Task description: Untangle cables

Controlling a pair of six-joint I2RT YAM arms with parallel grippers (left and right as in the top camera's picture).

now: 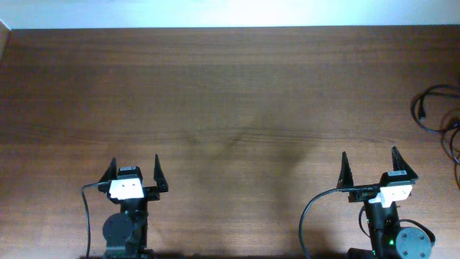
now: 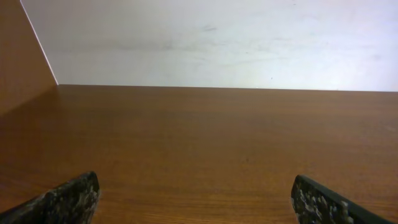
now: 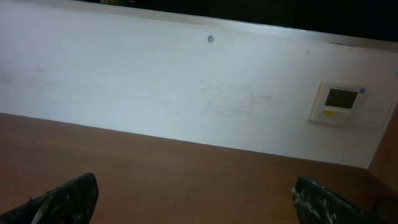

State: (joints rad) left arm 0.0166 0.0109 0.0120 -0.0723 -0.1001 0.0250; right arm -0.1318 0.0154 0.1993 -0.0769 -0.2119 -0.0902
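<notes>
Left gripper (image 1: 135, 171) and right gripper (image 1: 369, 164) sit spread and empty, apparently parked. I note the cables (image 1: 437, 111) looped at the table (image 1: 230, 86) right edge, favouring the right arm.

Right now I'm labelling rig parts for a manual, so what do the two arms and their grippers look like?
Both arms are black. The left gripper and right gripper each have two pointed black fingers, scuffed with pale speckles, behind them a white block. A thick black wire loops off each arm.
</notes>
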